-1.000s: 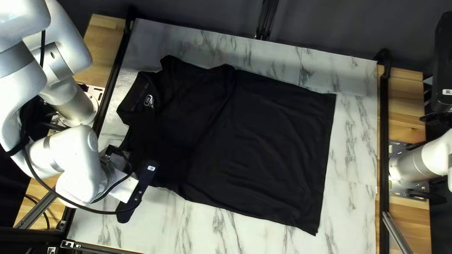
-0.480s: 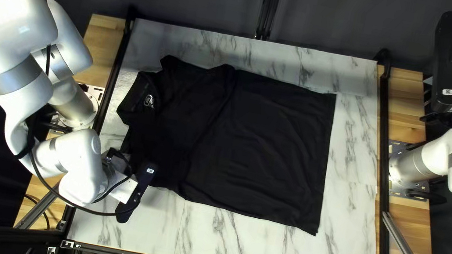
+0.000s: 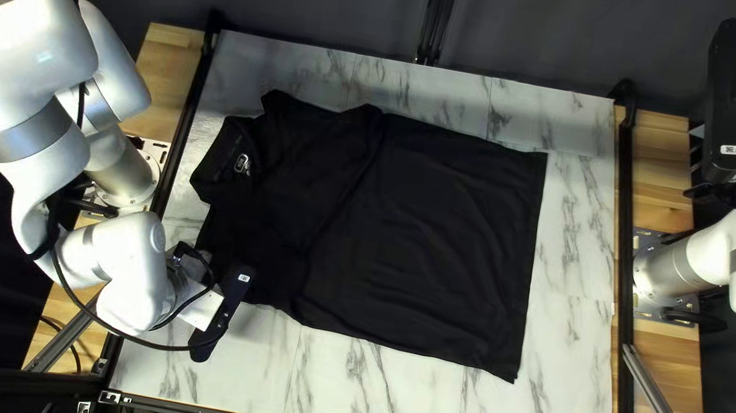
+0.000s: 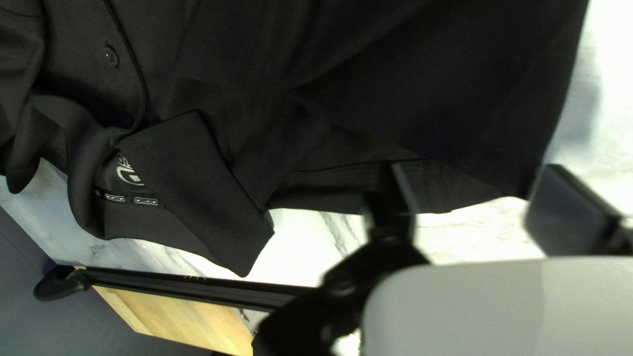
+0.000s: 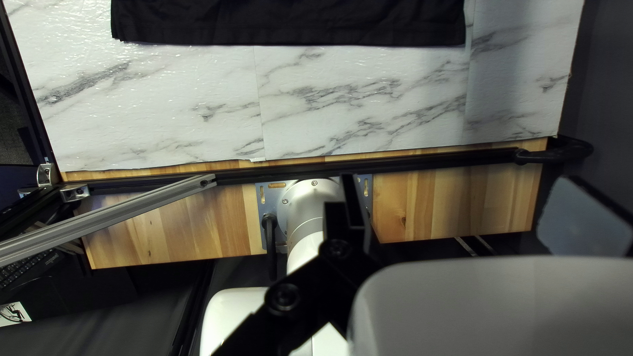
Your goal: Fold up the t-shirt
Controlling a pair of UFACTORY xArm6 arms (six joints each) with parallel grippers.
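The black t-shirt (image 3: 423,236) lies spread on the table, its collar (image 3: 221,151) toward my left arm's base and its hem toward my right arm. My left gripper (image 3: 222,314) is low at the shirt's near corner by the collar end. In the left wrist view that gripper (image 4: 471,191) is open, with the edge of the shirt (image 4: 435,158) reaching between its fingers but not pinched from both sides. My right gripper (image 3: 730,99) hangs beyond the table's right edge; in the right wrist view it stands open and empty (image 5: 468,207), away from the shirt (image 5: 290,23).
Bare marble-look table top (image 3: 415,396) runs along the shirt's near side and past its hem. Black rails (image 3: 624,242) and wooden side boards (image 3: 673,391) border the table. A metal bar (image 5: 112,217) slants over the board by my right arm's base.
My left arm's upper links have swung toward the table, mostly in the earlier half second, while its gripper has hardly moved. The shirt and my right arm look the same.
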